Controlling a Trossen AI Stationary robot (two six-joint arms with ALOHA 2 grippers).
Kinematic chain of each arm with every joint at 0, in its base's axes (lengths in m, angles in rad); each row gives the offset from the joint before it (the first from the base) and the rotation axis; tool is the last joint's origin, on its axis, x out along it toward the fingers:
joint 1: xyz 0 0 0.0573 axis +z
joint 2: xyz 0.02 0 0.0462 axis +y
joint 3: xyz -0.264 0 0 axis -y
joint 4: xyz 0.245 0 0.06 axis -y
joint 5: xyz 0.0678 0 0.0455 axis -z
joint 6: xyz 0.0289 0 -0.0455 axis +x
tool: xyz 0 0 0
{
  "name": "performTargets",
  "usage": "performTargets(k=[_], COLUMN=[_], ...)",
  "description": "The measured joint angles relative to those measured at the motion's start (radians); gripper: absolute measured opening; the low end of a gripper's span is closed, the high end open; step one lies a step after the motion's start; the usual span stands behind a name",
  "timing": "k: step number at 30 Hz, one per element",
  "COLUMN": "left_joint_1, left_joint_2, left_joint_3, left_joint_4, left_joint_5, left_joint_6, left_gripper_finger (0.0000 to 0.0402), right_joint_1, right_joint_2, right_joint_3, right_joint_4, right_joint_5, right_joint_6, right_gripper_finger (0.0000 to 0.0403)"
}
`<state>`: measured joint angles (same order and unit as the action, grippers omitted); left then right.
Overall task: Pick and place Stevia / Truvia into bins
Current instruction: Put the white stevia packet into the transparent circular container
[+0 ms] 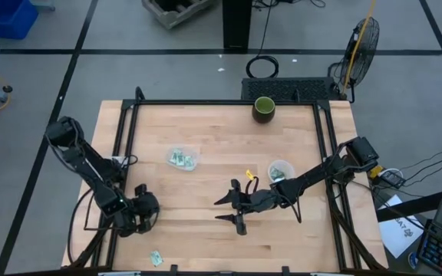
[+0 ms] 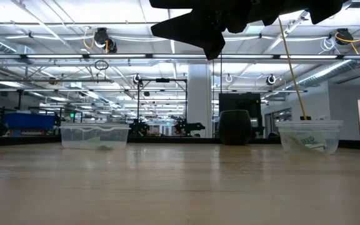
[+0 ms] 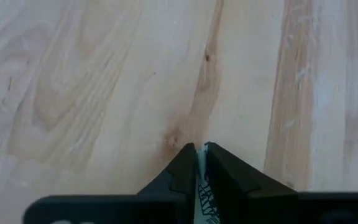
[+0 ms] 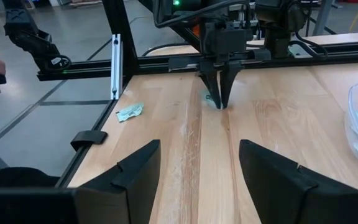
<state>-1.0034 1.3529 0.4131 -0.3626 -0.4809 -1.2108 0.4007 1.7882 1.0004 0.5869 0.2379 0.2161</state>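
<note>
My left gripper (image 1: 140,211) stands near the table's near left corner, pointing down, shut on a pale green and white sachet (image 3: 201,186). My right gripper (image 1: 227,209) hovers open over the table's middle, west of the round clear bin (image 1: 281,170), and holds nothing. The round bin and the squarish clear bin (image 1: 183,159) each hold sachets. One more sachet (image 1: 156,257) lies flat by the near edge, also in the right wrist view (image 4: 129,112). The low view shows both bins (image 2: 94,134) (image 2: 309,135) resting on the table. My left gripper pinches the sachet between its two fingers (image 3: 182,171), coming from above and pointing down. The sachet's thin edge (image 3: 201,163) shows between the fingertips, standing on edge. In the right wrist view a bit of green (image 4: 209,98) shows beside the fingers. I cannot tell whether it is lifted clear.
A dark green cup (image 1: 264,109) stands at the table's far edge. A small yellow tag sits on my right gripper's cable loop. A black frame rail (image 4: 114,56) borders the table's left side. Bare wood lies between the two grippers.
</note>
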Motion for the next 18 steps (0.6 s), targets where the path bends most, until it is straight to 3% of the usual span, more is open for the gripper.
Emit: performTargets(k=[11, 18], left_joint_1=[0.146, 0.265], left_joint_2=[-0.008, -0.01], left_joint_3=[-0.002, 0.0], left_joint_4=[0.212, 0.558], left_joint_5=[-0.1, -0.176], left_joint_6=[0.226, 0.49], left_gripper_finger=[0.0015, 0.0024], right_joint_1=[-0.006, -0.008], right_joint_2=[0.0, 0.0], right_joint_3=[0.0, 0.0], right_joint_4=[0.0, 0.0], right_joint_5=[0.0, 0.0], right_joint_6=[0.0, 0.0], right_gripper_finger=[0.021, 0.021])
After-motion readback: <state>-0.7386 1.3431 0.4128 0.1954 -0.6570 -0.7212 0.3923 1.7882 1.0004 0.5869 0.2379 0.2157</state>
